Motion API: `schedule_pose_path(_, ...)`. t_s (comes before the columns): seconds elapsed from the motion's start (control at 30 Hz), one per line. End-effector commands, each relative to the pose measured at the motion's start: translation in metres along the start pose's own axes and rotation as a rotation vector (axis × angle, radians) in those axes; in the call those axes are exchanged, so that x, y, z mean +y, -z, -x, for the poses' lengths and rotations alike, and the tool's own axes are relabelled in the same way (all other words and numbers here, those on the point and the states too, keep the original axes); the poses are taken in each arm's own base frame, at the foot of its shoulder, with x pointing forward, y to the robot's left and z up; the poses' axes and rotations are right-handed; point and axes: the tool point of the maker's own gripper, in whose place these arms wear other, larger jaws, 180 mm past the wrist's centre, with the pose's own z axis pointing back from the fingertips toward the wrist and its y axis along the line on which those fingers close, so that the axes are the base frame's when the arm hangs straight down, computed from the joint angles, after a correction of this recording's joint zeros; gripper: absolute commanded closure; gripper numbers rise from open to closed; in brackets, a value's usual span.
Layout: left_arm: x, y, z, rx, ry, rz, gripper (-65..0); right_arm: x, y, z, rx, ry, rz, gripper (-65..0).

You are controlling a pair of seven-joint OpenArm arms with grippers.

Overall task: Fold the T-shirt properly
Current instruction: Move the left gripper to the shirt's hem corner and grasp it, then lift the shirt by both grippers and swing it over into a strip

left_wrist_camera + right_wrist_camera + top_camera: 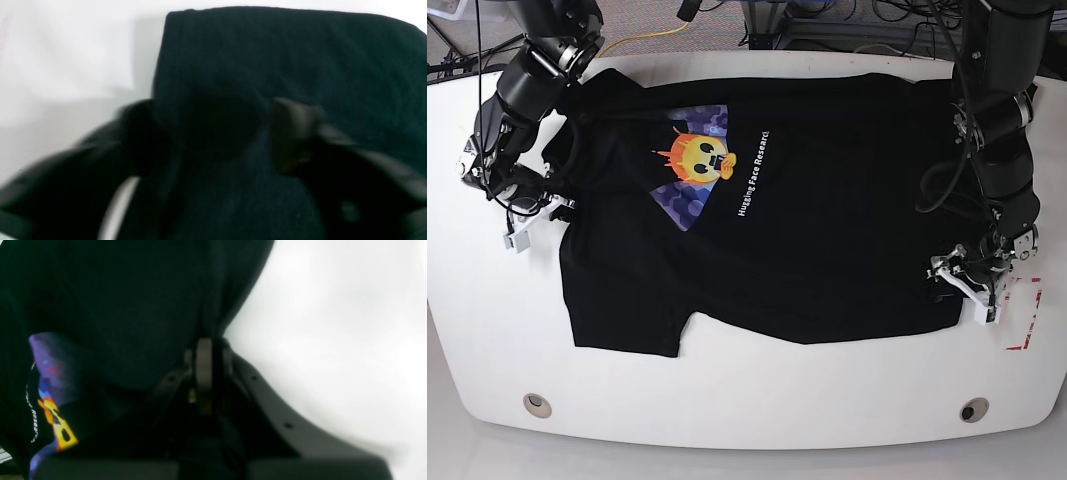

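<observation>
The black T-shirt (807,230) lies spread on the white table (747,400), its orange face print (697,165) and white text facing up. My right gripper (535,215) is at the shirt's left edge. In the right wrist view its fingers (203,373) stand close together, pinching a fold of black cloth (116,306), with the print (53,400) beside them. My left gripper (964,282) is at the shirt's right edge. In the blurred left wrist view it (217,133) is open, with the cloth (283,50) between its spread fingers.
A red outline mark (1027,315) is on the table just right of my left gripper. Two round holes (537,404) (972,410) sit near the table's front edge. Cables and a yellow wire (657,35) lie behind the table's back edge.
</observation>
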Motion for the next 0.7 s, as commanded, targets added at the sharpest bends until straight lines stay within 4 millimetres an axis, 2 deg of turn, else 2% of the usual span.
schedule_pose_path(0.0, 0.001, 0.0, -0.001, 0.029, 0.015, -0.006, -29.2, -0.001, -0.01, -0.023, -0.057, -0.027, 0.007, 0.0)
schedule_pose_path(0.03, 0.0, 0.001, -0.002, 0.018, 0.017, -0.005, -21.2, -0.001, -0.01, -0.023, -0.057, -0.027, 0.007, 0.0)
schedule_pose_path(0.07, -0.002, 0.002, -0.004, 0.007, 0.027, -0.001, -16.0, -0.001, -0.01, -0.023, -0.057, -0.027, 0.007, 0.0)
schedule_pose_path(0.17, -0.014, 0.007, -0.003, 0.019, 0.116, 0.02, -1.7, -0.001, -0.009, -0.023, -0.056, -0.028, 0.006, 0.0)
schedule_pose_path(0.2, -0.016, 0.008, -0.002, 0.034, 0.141, 0.024, 0.0, 0.0, -0.009, -0.023, -0.056, -0.03, 0.006, 0.0)
schedule_pose_path(0.3, -0.02, 0.008, 0.0, 0.059, 0.163, 0.033, 0.0, 0.003, -0.01, -0.033, -0.072, -0.038, 0.001, 0.0)
schedule_pose_path(0.37, -0.017, 0.005, -0.008, 0.04, 0.163, 0.022, 0.0, 0.001, -0.012, -0.036, -0.075, -0.044, 0.006, 0.0)
schedule_pose_path(0.47, -0.011, -0.004, -0.032, -0.008, 0.179, -0.004, 0.0, 0.004, -0.021, -0.054, -0.116, -0.082, 0.025, 0.0)
schedule_pose_path(0.6, -0.006, -0.021, -0.042, -0.028, 0.249, -0.047, 0.0, 0.009, -0.033, -0.071, -0.164, -0.131, 0.048, 0.0)
schedule_pose_path(0.67, -0.012, -0.03, -0.053, -0.059, 0.295, -0.061, 0.0, 0.011, -0.035, -0.075, -0.173, -0.138, 0.048, 0.0)
